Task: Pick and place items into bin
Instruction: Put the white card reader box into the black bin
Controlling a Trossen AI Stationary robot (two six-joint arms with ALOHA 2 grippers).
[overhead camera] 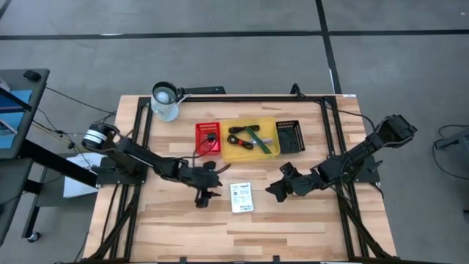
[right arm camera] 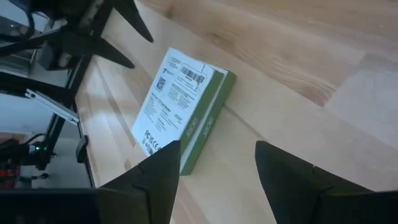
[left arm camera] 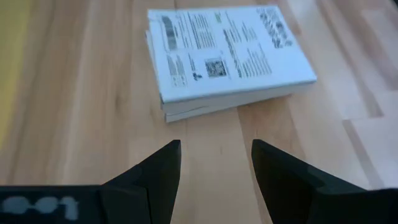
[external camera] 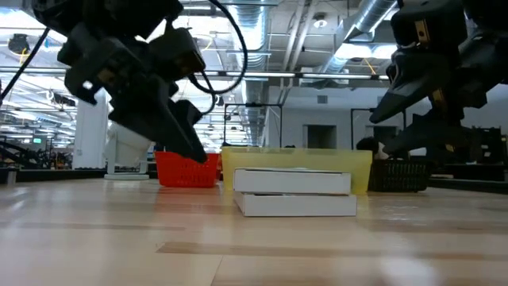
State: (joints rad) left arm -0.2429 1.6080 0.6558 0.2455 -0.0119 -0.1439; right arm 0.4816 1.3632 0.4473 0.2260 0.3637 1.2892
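A flat white printed packet (overhead camera: 241, 196) lies on the wooden table, near the middle; its right side is green (right arm camera: 205, 127). In the low view it looks like two flat layers, one on the other (external camera: 294, 192). My left gripper (overhead camera: 209, 192) hovers open just left of it, pointing down at a slant toward it (left arm camera: 216, 149). My right gripper (overhead camera: 275, 189) stands open just right of the packet (right arm camera: 217, 149), clear of it. Behind it, the yellow bin (overhead camera: 272, 149) holds a coiled black cable with a red bit (overhead camera: 240, 139) and a slim green stick (overhead camera: 254, 136).
A red bin (overhead camera: 207, 136) stands left of the yellow one and a black bin (overhead camera: 290, 136) right of it. A white mug (overhead camera: 165, 101) stands at the far left corner. The table's near half is bare wood (overhead camera: 242, 235).
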